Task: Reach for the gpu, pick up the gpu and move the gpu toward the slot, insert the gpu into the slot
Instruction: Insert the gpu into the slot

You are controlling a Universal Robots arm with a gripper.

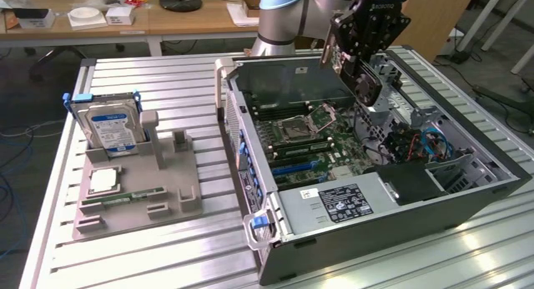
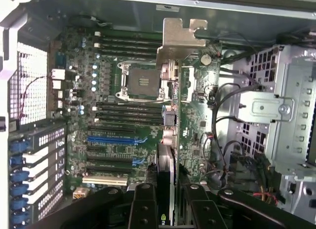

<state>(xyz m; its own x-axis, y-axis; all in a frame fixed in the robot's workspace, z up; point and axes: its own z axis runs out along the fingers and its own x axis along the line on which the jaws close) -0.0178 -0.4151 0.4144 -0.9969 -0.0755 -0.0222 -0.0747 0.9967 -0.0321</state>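
Observation:
My gripper (image 1: pixel 356 59) hangs above the open computer case (image 1: pixel 492 176) and is shut on the gpu (image 1: pixel 368 85), which is held on edge with its black fan facing the exterior view's front left. In the wrist view the gpu (image 2: pixel 168 140) appears edge-on between my black fingers (image 2: pixel 144 204), its silver end bracket (image 2: pixel 178 39) farthest from the gripper (image 2: pixel 168 192). The card is in the air over the green motherboard (image 2: pixel 195 120), near the processor socket (image 2: pixel 140 83). The blue slot (image 2: pixel 111 139) lies off to one side of the card, apart from it; it also shows on the board as the slot (image 1: pixel 292 167).
A grey holder (image 1: pixel 137 201) at the exterior view's left carries a blue-labelled hard drive (image 1: pixel 112 127) and a memory stick (image 1: pixel 125 195). Inside the case are black memory slots (image 2: pixel 128 113), a power supply (image 1: pixel 342 202), a silver drive cage (image 2: pixel 281 110) and loose cables (image 1: pixel 434 145).

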